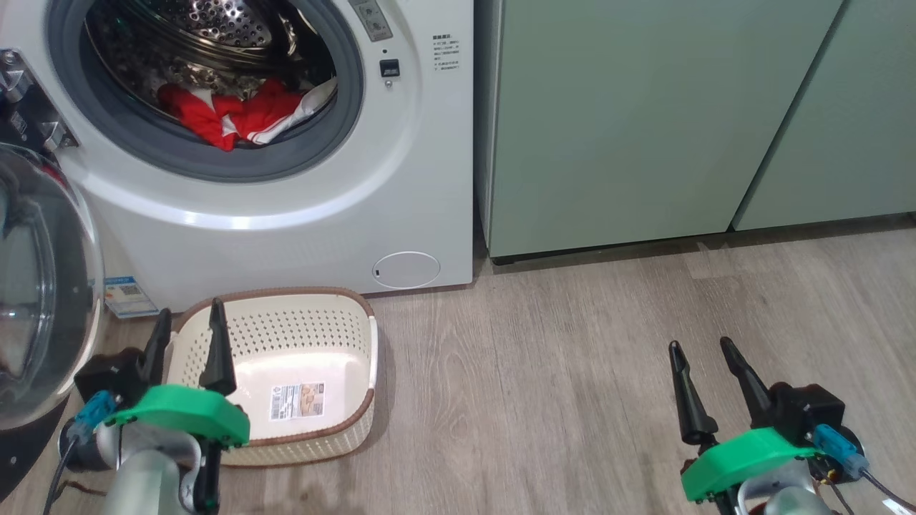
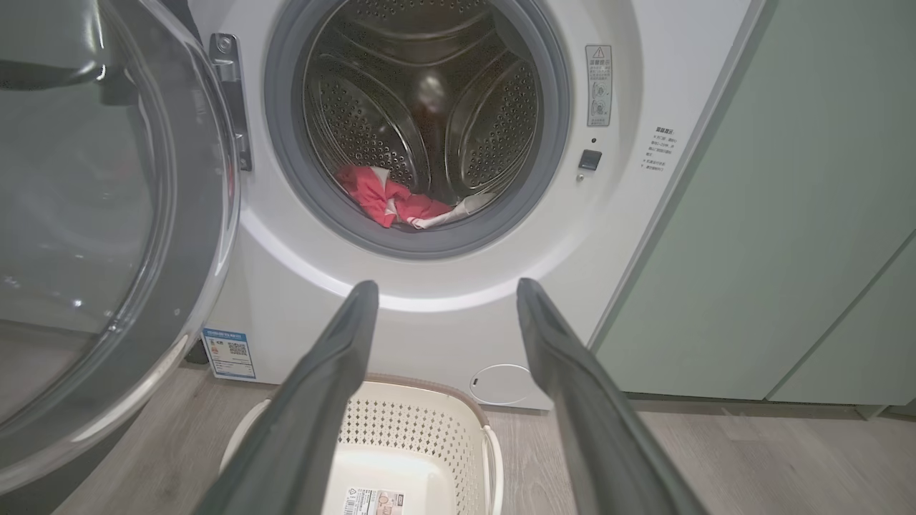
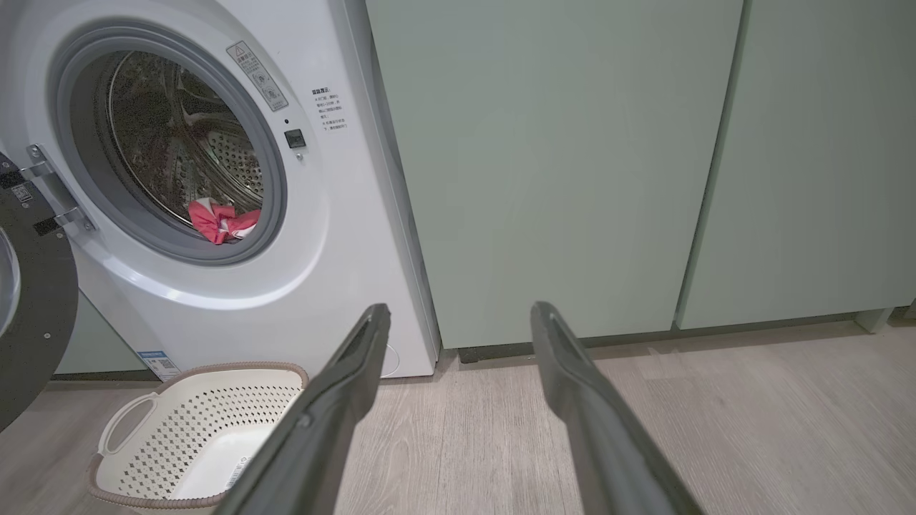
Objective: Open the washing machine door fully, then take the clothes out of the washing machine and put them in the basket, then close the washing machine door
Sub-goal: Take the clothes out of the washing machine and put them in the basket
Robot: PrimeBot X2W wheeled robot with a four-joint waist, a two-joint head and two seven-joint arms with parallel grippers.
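The washing machine (image 1: 300, 207) (image 2: 458, 322) (image 3: 336, 236) is white, and its door (image 1: 36, 286) (image 2: 100, 214) (image 3: 28, 300) is swung open to the left. Inside the steel drum lie the red and white clothes (image 1: 236, 114) (image 2: 393, 204) (image 3: 218, 220). The cream basket (image 1: 286, 372) (image 2: 422, 436) (image 3: 186, 436) sits empty on the floor below the opening. My left gripper (image 1: 186, 322) (image 2: 447, 286) is open over the basket's left rim, holding nothing. My right gripper (image 1: 701, 347) (image 3: 461, 311) is open above the floor at the lower right, far from the machine.
Pale green cabinets (image 1: 644, 121) (image 3: 572, 157) stand to the right of the machine. Grey wood floor (image 1: 558, 372) stretches between the basket and my right gripper. The open door crowds my left arm's left side.
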